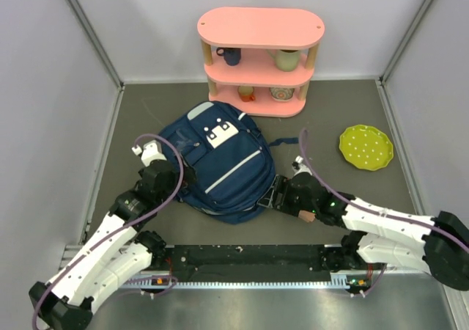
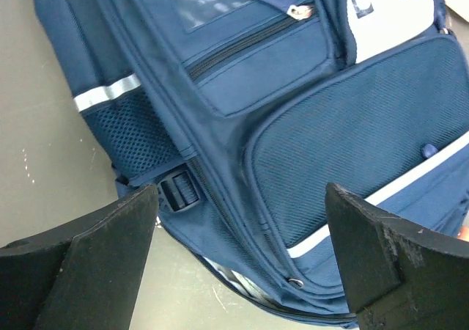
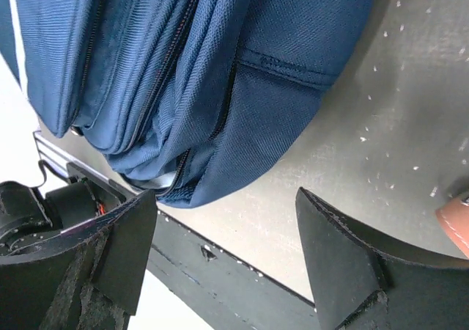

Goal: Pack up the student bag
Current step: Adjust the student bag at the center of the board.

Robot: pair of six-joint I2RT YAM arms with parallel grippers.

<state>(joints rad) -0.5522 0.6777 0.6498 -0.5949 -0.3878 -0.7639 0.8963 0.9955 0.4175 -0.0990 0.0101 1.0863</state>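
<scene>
The student bag (image 1: 220,161) lies flat on the table (image 1: 330,110) at the centre of the overhead view, front face up, its white patch toward the pink shelf (image 1: 260,28) at the top of the frame. The left gripper (image 2: 240,198) stands at the bag's left flank with its jaws spread wide and nothing between them; the side buckle (image 2: 179,192) and the mesh pocket lie just below it. The right gripper (image 3: 226,198) sits at the bag's lower right edge, jaws well apart, holding nothing; only the bag's rounded edge and bare table show in the gap. The front pocket zipper (image 2: 249,40) appears closed. Judgement: neither hand has a grip, so the step in hand is taking a fresh hold on the bag. To do it well, one hand should pin a firm seam or the bag's edge while the other takes a zipper pull squarely, not loose cloth, and draws along the track. The buckle and strap are snag risks and should be avoided. A green plate (image 1: 365,147) lies well apart at the right.
</scene>
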